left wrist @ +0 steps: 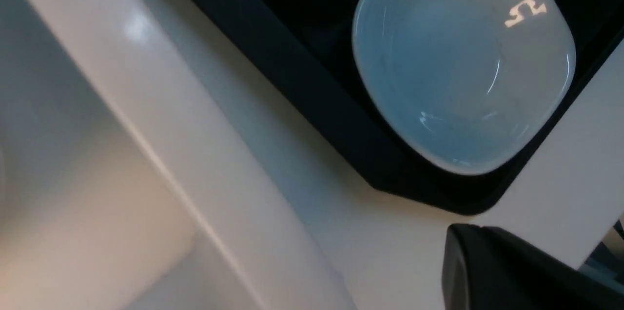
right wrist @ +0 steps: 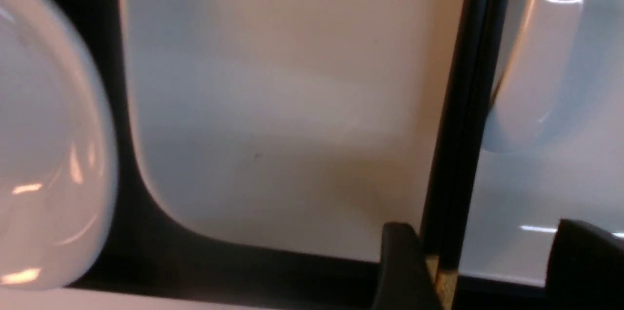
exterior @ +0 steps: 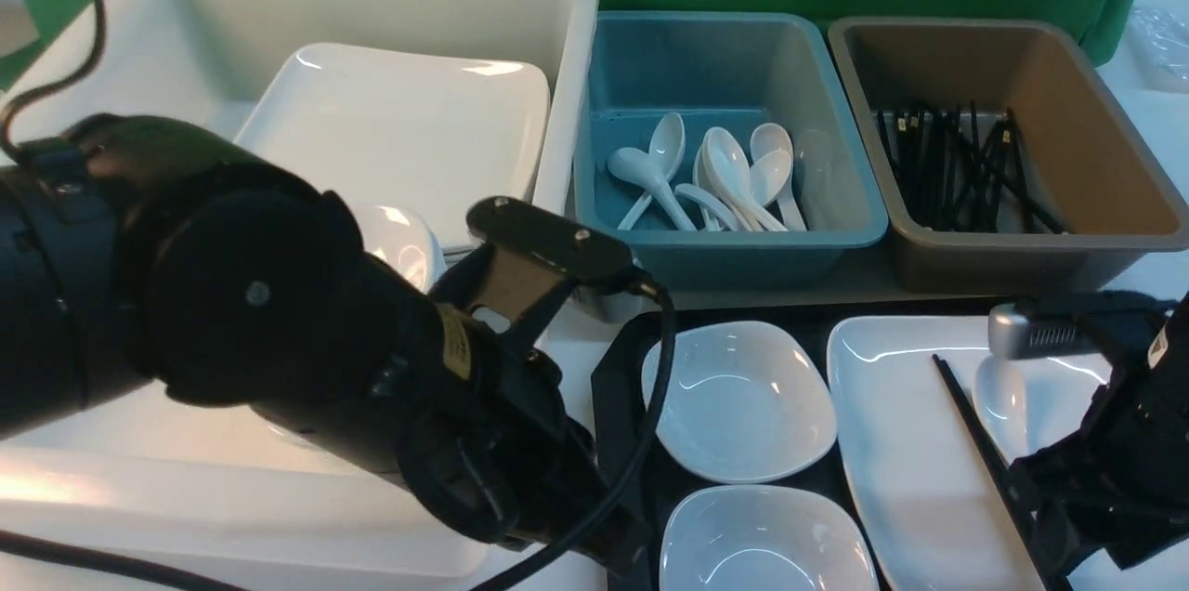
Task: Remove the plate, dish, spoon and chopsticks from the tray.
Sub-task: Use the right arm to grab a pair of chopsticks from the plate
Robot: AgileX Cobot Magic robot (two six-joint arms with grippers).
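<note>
The black tray [exterior: 618, 387] holds two small white dishes [exterior: 738, 400] [exterior: 762, 545] and, to their right, the large white plate [exterior: 906, 470]. Black chopsticks [exterior: 975, 424] and a white spoon [exterior: 1001, 396] lie on the plate. My right gripper [right wrist: 487, 256] is open low over the plate's near edge. The chopsticks [right wrist: 463, 105] run between its fingers, against one finger [right wrist: 399, 261]. The spoon [right wrist: 541, 56] lies just beyond them. My left gripper [left wrist: 487, 271] is shut and empty. It hovers beside the tray's corner [left wrist: 390, 173], near a dish [left wrist: 463, 66].
At the back left a white tub [exterior: 557, 15] holds a large plate [exterior: 399, 126]. A blue tub [exterior: 725, 247] holds several spoons. A brown tub [exterior: 1022, 252] holds several chopsticks. My bulky left arm [exterior: 260, 294] fills the left foreground over the same white tub [exterior: 232, 517].
</note>
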